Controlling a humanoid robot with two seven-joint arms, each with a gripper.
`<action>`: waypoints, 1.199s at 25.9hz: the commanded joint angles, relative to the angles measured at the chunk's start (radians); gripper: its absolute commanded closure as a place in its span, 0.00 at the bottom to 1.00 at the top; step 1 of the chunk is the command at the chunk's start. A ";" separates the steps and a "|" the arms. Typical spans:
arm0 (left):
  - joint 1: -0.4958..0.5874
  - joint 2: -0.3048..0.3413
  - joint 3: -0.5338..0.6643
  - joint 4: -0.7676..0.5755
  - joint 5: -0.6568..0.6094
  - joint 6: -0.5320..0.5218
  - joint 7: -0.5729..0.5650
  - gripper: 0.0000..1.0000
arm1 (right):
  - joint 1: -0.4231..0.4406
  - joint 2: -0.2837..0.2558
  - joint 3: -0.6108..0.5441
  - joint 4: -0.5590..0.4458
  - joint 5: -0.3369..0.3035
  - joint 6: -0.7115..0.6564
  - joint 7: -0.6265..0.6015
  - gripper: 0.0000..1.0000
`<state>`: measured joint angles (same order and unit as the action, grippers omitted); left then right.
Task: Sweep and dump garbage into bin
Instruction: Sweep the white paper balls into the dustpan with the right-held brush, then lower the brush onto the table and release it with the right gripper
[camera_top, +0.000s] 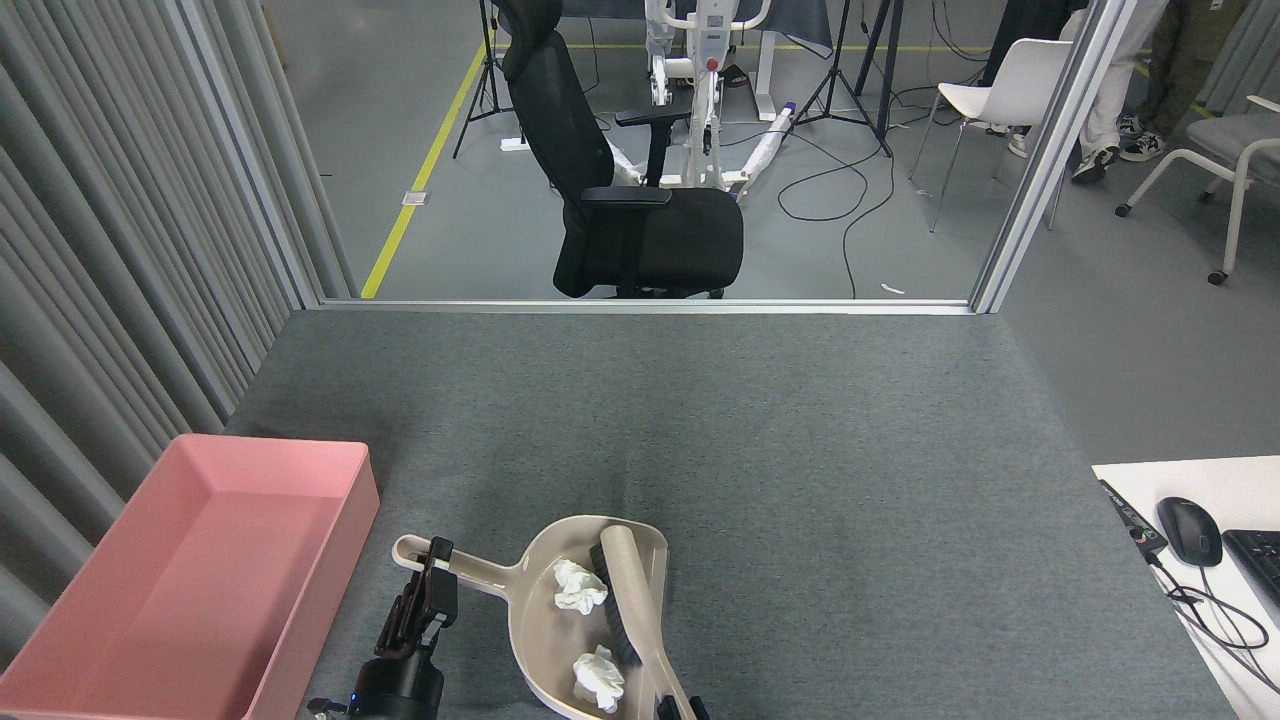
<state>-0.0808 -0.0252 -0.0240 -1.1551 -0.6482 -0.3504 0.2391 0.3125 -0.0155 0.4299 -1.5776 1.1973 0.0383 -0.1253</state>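
Smooth pink plastic bin (300, 470); matt beige plastic dustpan (545, 620); crumpled paper wads (580, 587); rough grey carpet (800, 450).

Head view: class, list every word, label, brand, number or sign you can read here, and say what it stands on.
No text can be read.
Dustpan, brush and pink bin: plain, no markings seen.
Black strip on the white desk: small marks, too small to read.
Keyboard: key legends too small to read.

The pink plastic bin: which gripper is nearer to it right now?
Left. The left gripper sits on the beige dustpan's handle, just right of the shallow pink plastic bin. The right gripper is barely in view at the bottom edge, beyond the dustpan.
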 joint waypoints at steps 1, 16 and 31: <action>0.001 0.002 0.001 0.002 -0.001 0.001 0.000 1.00 | -0.062 0.040 0.081 0.025 -0.008 0.051 -0.014 0.93; 0.000 -0.001 0.001 0.005 -0.004 0.002 0.000 1.00 | -0.211 -0.116 -0.149 0.024 -0.027 0.049 -0.027 0.93; 0.000 0.001 0.001 0.005 -0.004 0.004 -0.001 1.00 | -0.216 -0.368 -0.250 0.151 -0.136 -0.029 -0.030 0.89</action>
<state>-0.0813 -0.0252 -0.0231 -1.1505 -0.6519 -0.3475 0.2392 0.0804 -0.3821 0.1860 -1.4429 1.0569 0.0086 -0.1483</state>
